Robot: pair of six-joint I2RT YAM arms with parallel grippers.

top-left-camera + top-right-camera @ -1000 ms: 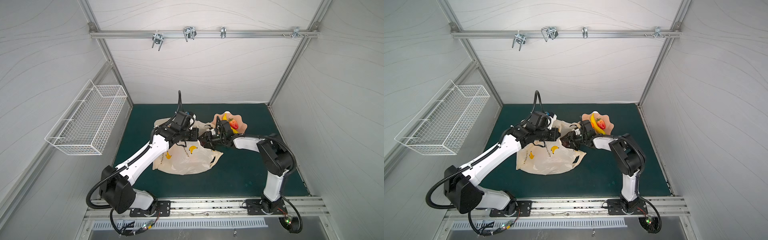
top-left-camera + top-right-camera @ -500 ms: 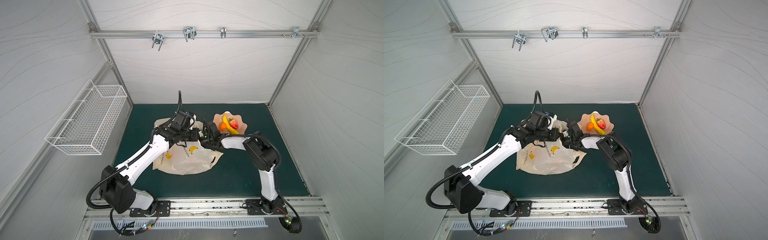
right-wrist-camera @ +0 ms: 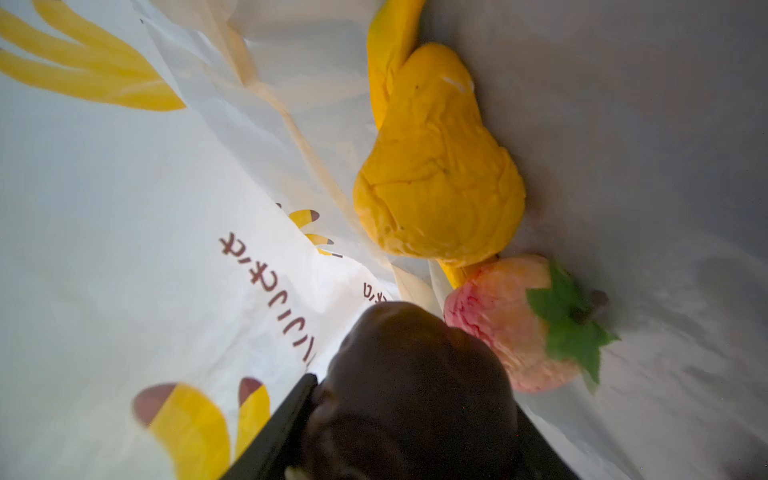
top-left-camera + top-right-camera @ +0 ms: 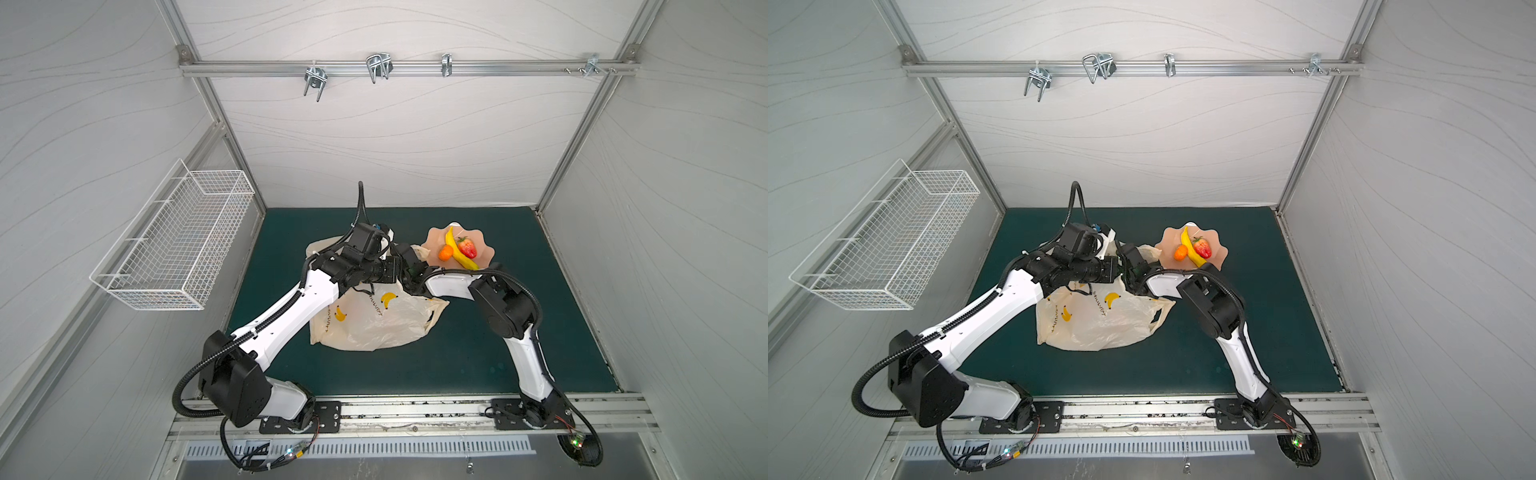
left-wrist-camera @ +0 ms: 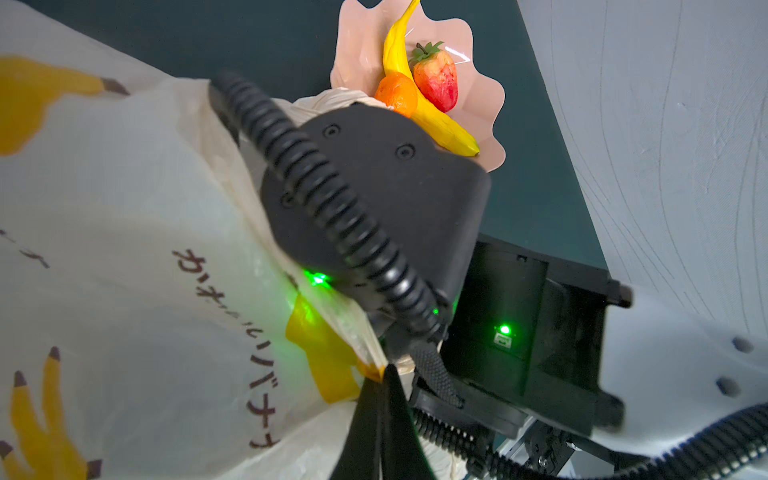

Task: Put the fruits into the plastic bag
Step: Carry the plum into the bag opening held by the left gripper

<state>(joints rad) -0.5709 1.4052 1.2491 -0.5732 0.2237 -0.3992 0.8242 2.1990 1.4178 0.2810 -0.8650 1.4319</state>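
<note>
Lying on a dark green mat (image 4: 498,340): a thin, crinkly, cream-coloured plastic bag (image 4: 374,322), printed with yellow bananas and dark lettering. Same plastic bag (image 4: 1100,322) in both top views, its mouth turned to the right.

At the bag's mouth, the left gripper (image 5: 380,399), jaws pressed fully together on a fold of the rim film. Into that same mouth, from the bag's right, the right arm, its wrist sunk between the plastic walls.

Inside the bag, by the right wrist view: the right gripper (image 3: 411,432) clamped around a rounded dark brown toy fruit (image 3: 415,374), with a black finger (image 3: 286,419) flat against its side. Just beside that piece and seemingly touching it, a pale red toy strawberry with a green leaf cap (image 3: 507,324). Next along the bag's inner wall, a wrinkled yellow toy fruit narrowing at one end (image 3: 436,166).

Outside the bag, just beyond its far right handle loop: a pale pink scalloped dish (image 4: 436,241) carrying a long yellow toy banana (image 4: 457,254), with a small toy orange (image 4: 446,252) on the bag side of it and a second red toy strawberry (image 4: 467,247) on the side away from the bag.

Well to the left of the bag, fixed to the side wall: a white wire basket (image 4: 178,245).
</note>
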